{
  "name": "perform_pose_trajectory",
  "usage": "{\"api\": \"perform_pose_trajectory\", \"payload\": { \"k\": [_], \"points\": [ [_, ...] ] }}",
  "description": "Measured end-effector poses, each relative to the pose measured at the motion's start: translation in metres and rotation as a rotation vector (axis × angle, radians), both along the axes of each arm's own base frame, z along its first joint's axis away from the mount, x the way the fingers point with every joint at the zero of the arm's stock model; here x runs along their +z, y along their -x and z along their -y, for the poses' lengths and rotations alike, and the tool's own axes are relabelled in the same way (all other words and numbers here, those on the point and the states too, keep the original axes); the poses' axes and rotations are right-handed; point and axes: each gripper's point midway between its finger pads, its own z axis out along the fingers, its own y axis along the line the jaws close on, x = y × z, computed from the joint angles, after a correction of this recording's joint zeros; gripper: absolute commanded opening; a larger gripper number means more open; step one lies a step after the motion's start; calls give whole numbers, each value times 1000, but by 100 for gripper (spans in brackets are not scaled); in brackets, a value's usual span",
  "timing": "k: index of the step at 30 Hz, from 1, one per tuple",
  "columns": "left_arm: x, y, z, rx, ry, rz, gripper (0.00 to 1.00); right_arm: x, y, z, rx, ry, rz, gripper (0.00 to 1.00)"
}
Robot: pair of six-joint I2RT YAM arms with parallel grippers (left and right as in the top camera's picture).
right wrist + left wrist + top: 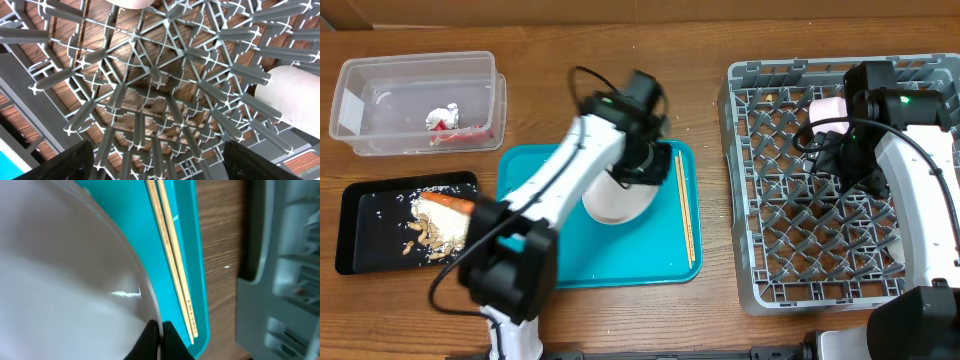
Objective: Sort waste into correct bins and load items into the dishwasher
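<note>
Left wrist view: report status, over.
Left pincer shut on white dish rim at teal tray. Right pincer open, empty, over rack. Chopsticks lie beside dish, clear of grip.

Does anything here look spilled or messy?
Only slightly: pale crumbs lie scattered over the black tray, away from the scrap pile. A few pale specks show on the table; nothing else stands out.

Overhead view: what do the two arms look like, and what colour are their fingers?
Both the left arm and right arm have white shell links between black joints, a thin black cable looping alongside, and a small green light. The left fingers and right fingers are black.
</note>
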Motion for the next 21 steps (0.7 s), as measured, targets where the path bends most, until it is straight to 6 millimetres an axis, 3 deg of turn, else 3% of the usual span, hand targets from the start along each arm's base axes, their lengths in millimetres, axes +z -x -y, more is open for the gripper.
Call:
{"api": "perform_pose_trajectory", "payload": {
  "k": [6, 11, 15, 21],
  "points": [
    [-11, 11, 6, 0, -47, -30, 19, 0, 0, 0, 0, 0, 0, 86],
    [-9, 14, -16, 33, -90, -75, 33, 0, 0, 0, 0, -1, -1, 88],
    [14, 4, -52, 109, -103, -78, 34, -1, 0, -5, 9, -27, 0, 88],
    [77, -10, -144, 329, -141, 16, 49, 2, -6, -26, 64, -144, 25, 88]
  ]
}}
